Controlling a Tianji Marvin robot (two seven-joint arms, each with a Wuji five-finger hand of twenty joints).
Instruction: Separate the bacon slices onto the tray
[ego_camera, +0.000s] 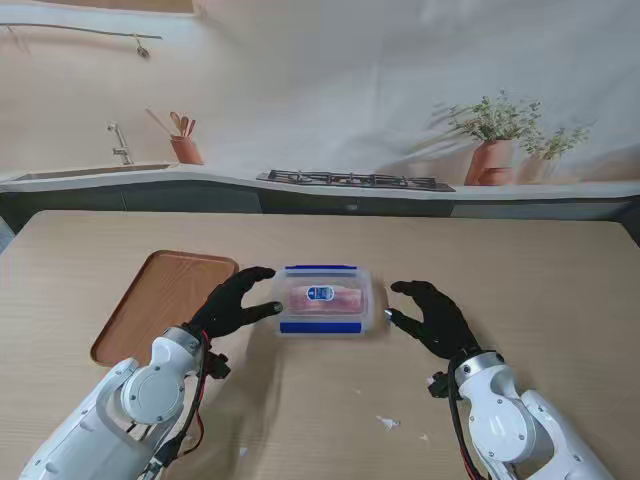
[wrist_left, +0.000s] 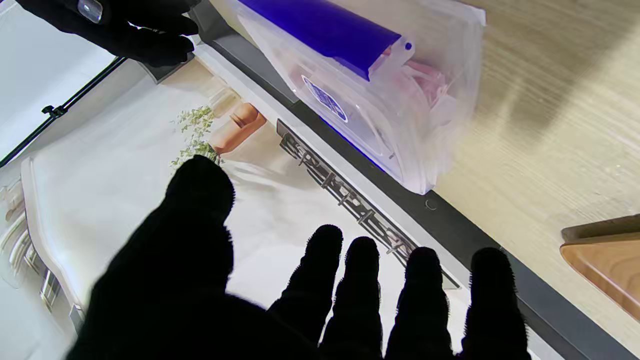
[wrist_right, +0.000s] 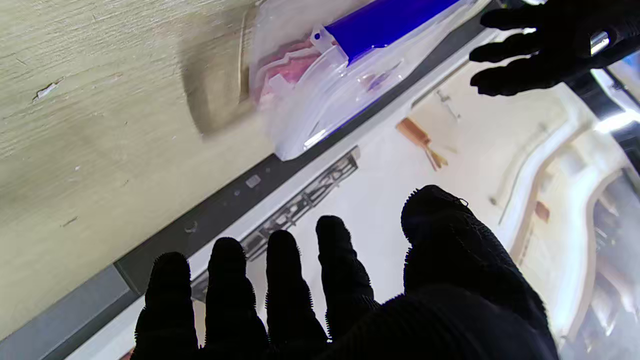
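A clear plastic box (ego_camera: 323, 300) with blue clips and a closed lid sits mid-table, pink bacon visible inside it (wrist_left: 425, 85) (wrist_right: 290, 70). My left hand (ego_camera: 232, 303) is open just to the box's left, fingers spread and fingertips at or near its left end. To the box's right, my right hand (ego_camera: 432, 317) is open too, a small gap from the box's side. A wooden tray (ego_camera: 160, 300) lies to the left of the box, partly under my left arm, with its corner (wrist_left: 605, 260) showing in the left wrist view.
Small white scraps (ego_camera: 388, 423) lie on the table nearer to me, by the right arm. Beyond the table's far edge runs a counter with a sink (ego_camera: 90, 172), a hob (ego_camera: 355, 180) and potted plants (ego_camera: 495, 145).
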